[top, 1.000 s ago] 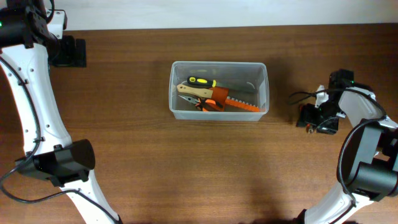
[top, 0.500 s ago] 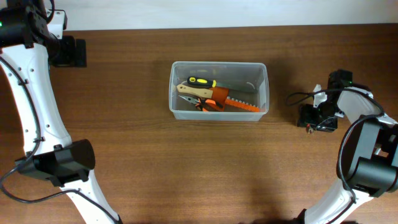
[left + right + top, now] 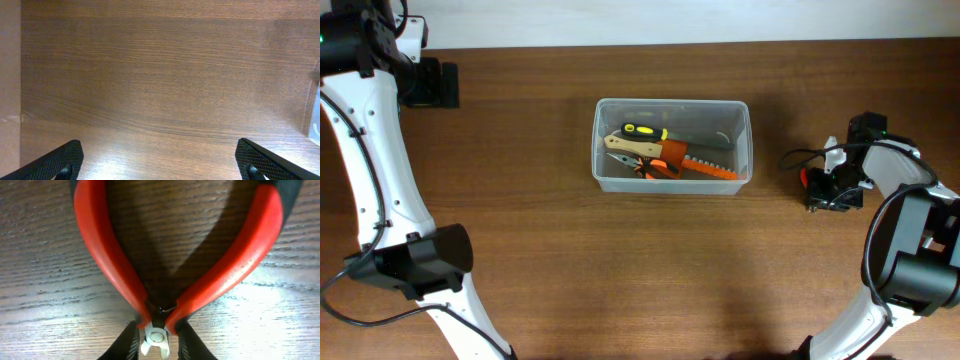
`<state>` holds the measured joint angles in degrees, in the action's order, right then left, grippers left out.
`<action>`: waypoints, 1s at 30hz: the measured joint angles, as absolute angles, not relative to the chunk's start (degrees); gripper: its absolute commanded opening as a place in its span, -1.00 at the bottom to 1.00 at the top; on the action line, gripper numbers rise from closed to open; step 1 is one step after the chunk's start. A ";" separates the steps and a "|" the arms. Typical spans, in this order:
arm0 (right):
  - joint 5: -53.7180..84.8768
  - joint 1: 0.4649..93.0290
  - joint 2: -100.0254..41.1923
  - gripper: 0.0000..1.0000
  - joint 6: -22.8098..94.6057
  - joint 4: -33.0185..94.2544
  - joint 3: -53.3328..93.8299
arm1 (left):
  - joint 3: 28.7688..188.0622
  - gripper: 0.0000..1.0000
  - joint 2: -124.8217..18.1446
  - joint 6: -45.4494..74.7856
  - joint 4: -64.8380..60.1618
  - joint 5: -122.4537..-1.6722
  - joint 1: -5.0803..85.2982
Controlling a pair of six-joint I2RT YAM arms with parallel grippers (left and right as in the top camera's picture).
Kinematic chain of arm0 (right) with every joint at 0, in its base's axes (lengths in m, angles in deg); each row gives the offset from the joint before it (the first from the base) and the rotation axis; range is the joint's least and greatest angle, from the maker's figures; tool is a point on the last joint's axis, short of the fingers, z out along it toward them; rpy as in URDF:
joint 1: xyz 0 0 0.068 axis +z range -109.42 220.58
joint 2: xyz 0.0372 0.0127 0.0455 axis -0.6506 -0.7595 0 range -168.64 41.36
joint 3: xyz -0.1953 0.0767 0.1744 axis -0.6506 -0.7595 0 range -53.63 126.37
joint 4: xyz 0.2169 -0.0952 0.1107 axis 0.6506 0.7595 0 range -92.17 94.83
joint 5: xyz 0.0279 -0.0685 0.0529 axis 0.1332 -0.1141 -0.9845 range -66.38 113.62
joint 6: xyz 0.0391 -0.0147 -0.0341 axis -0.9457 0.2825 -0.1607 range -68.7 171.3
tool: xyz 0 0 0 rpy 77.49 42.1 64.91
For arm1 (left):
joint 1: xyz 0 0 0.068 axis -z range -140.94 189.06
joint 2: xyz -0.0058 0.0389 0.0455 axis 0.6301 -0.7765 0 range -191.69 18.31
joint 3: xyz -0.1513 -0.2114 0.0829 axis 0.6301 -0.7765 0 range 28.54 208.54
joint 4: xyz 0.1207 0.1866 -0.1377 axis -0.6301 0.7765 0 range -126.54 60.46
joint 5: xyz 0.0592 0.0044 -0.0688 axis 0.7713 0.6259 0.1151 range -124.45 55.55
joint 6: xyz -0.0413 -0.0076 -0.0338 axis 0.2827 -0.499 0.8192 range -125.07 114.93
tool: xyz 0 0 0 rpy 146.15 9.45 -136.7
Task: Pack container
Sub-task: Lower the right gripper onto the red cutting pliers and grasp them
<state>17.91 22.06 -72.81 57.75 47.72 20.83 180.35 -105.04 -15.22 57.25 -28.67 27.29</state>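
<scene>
- Container point(image 3: 672, 101): is sitting on the table point(image 3: 620, 260), well apart from both grippers. It is to the left of the right gripper point(image 3: 832, 190), and to the right of the left gripper point(image 3: 157, 150), nearer the robot.
- Contents: a screwdriver point(image 3: 645, 130), a tan-handled tool point(image 3: 628, 150) and an orange saw point(image 3: 705, 168) are lying inside, so packing is judged partly done.
- Red pliers point(image 3: 159, 311): are lying on the bare wood directly under the right gripper, handles splayed. This is the only loose item showing, and it is judged the last one to pack.
- Right gripper: is hanging low over the pliers. It is closing its fingers around the pliers' pivot; whether it is pinching the handles cannot be told.
- Left gripper: is hovering over bare wood with its jaws spread wide, carrying nothing.
- Outstanding: the pliers are needing a firm grasp, a carry leftward and a release inside the container.
</scene>
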 measured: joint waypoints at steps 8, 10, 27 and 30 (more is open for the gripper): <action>17.47 21.97 -72.84 -0.76 57.73 49.23 20.83 | 180.35 0.98 -105.04 -15.24 57.25 -28.67 27.29; 17.45 21.97 -72.84 -0.76 57.78 49.73 20.83 | 180.35 0.98 -105.04 -15.22 57.25 -28.67 27.29; 17.25 21.97 -72.81 -0.92 57.12 51.46 20.96 | 180.35 0.98 -105.04 -15.22 57.23 -28.67 27.29; 17.25 21.97 -72.79 -0.92 57.03 52.51 21.57 | 180.35 0.98 -105.04 -15.22 57.25 -28.67 27.29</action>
<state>17.25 21.97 -72.79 57.03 52.51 21.57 180.35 -105.04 -15.22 57.25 -28.67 27.29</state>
